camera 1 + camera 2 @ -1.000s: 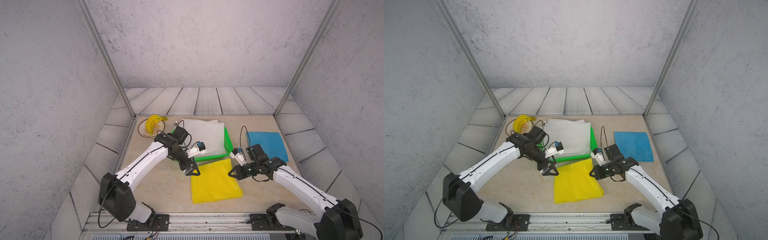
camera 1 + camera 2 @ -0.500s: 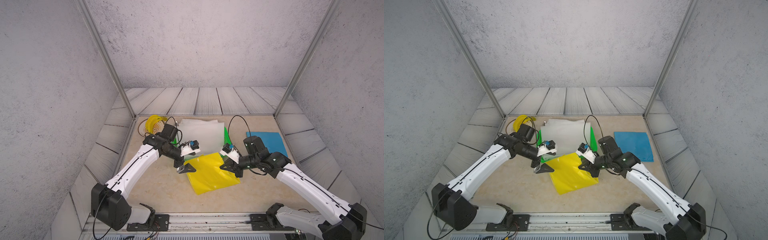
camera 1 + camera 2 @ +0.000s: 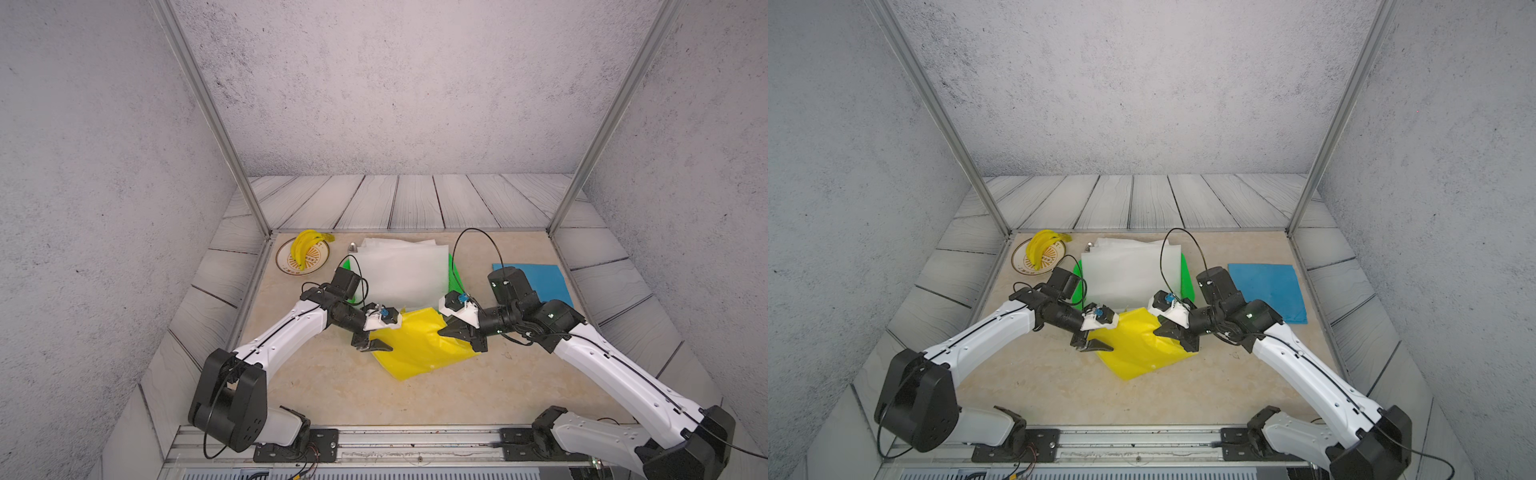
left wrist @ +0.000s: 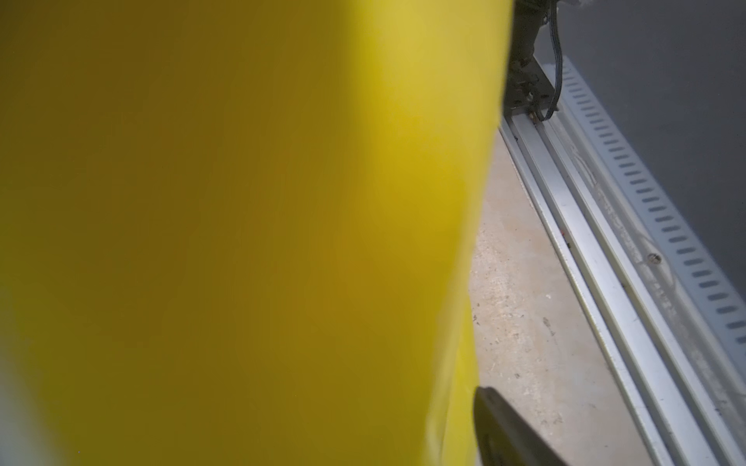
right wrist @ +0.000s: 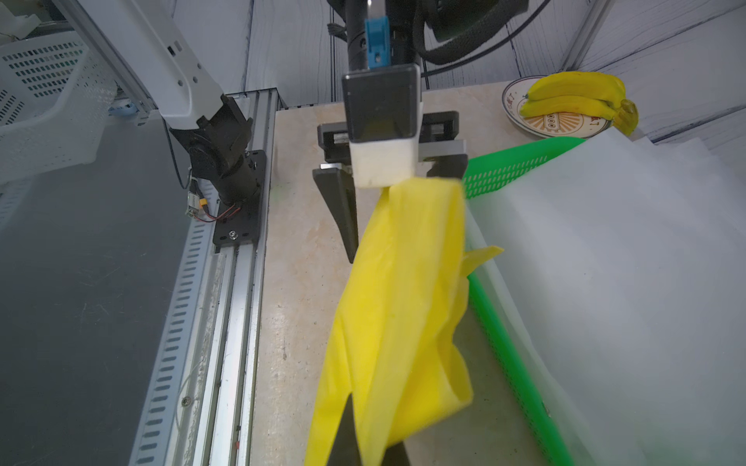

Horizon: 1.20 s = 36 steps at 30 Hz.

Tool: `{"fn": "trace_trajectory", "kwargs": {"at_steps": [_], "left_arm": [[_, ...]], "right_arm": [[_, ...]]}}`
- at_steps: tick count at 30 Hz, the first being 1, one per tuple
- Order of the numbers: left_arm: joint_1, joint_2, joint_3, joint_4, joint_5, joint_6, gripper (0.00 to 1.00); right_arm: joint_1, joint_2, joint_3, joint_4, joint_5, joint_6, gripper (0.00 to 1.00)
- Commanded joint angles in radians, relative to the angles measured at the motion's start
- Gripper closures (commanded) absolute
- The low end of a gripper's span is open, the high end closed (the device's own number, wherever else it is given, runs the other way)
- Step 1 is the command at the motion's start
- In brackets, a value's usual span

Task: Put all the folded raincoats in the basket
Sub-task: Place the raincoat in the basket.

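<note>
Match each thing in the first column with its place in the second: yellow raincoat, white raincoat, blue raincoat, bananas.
Things:
1. yellow raincoat
2. white raincoat
3. blue raincoat
4. bananas

Places:
A. on the plate
B. flat on the table, apart from the green basket
C. gripped by the right end effector
D. lying over the green basket

Pairs: 1-C, 2-D, 3-B, 4-A
</note>
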Motion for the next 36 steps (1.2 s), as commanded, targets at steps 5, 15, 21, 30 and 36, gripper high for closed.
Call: {"fn": "trace_trajectory", "kwargs": {"at_steps": [5, 15, 21, 30, 36], "left_arm": [[0.146, -0.069, 0.128, -0.257, 0.035, 0.093, 1.0], [0.229, 0.008, 0.368, -0.426, -0.169, 0.245, 1.0], [0.229, 0.189, 0.589, -0.349, -0.23, 0.164, 0.98], [0.229, 0.571, 0.919, -0.488, -0.211, 0.192, 0.93], [0.229, 0.699, 0.974, -0.5, -0.199, 0.171, 0.89]], "right_arm": [[-0.004, 0.043, 0.047, 0.057, 0.063, 0.085, 1.0], [-0.122, 0.153, 0.018, 0.358, 0.051, 0.387, 1.0], [-0.199, 0.289, 0.027, 0.527, 0.094, 0.505, 1.0], [-0.304, 0.571, 0.125, 0.534, 0.086, 0.588, 1.0], [-0.324, 0.702, 0.209, 0.434, 0.109, 0.59, 1.0]]}}
